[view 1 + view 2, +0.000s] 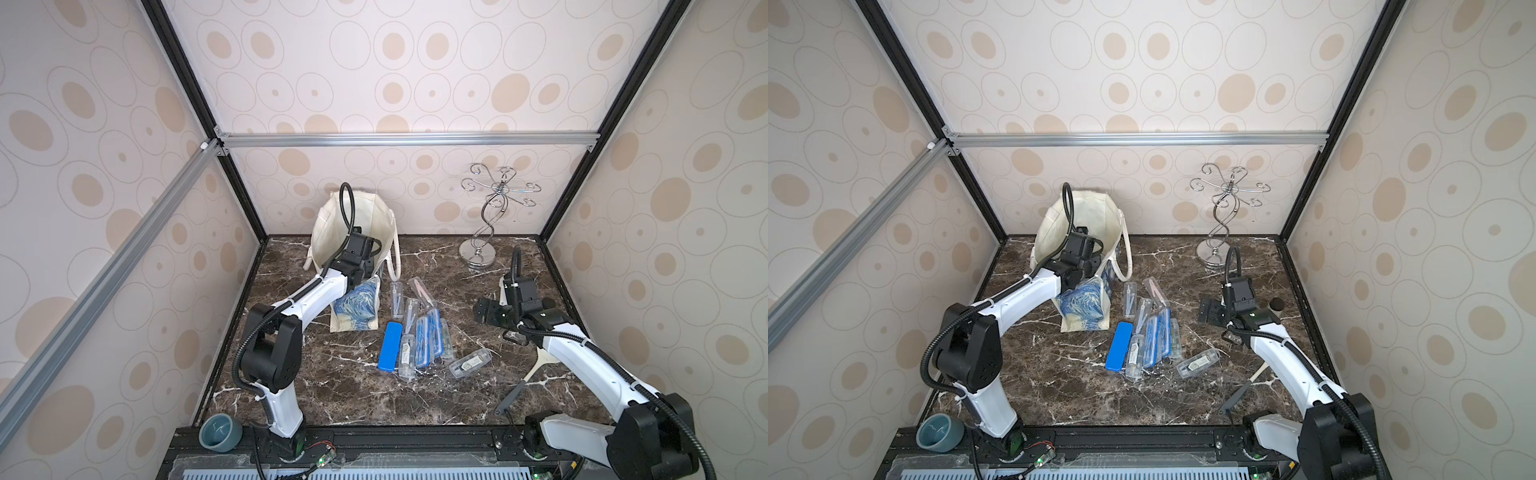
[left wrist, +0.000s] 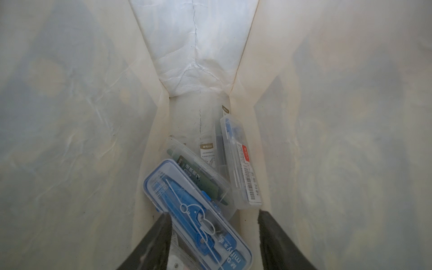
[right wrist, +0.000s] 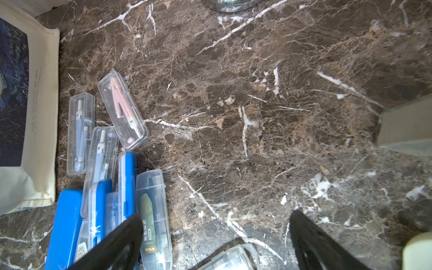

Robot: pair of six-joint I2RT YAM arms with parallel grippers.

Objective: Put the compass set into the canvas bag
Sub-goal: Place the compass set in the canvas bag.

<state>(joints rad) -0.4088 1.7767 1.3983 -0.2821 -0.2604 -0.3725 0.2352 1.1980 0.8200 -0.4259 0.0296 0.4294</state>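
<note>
The cream canvas bag (image 1: pixel 332 224) (image 1: pixel 1096 216) stands at the back left with its mouth wide, its starry print (image 1: pixel 357 307) facing the front. My left arm's wrist (image 1: pixel 361 253) dips into the mouth. Inside the bag, my left gripper (image 2: pixel 215 215) is open; a blue compass set (image 2: pixel 194 210) in a clear-lidded case lies between the jaws, resting on two clear cases (image 2: pixel 240 163). Several more compass sets (image 1: pixel 419 332) (image 3: pixel 100 163) lie on the marble beside the bag. My right gripper (image 1: pixel 484 313) (image 3: pixel 216 215) hangs open above the table, holding nothing.
A lone clear case (image 1: pixel 469 363) lies right of the pile, below the right gripper. A chrome wire stand (image 1: pixel 490 216) rises at the back right. A long-handled spatula (image 1: pixel 519 386) lies under the right arm. A teal bowl (image 1: pixel 220 432) sits at the front left edge.
</note>
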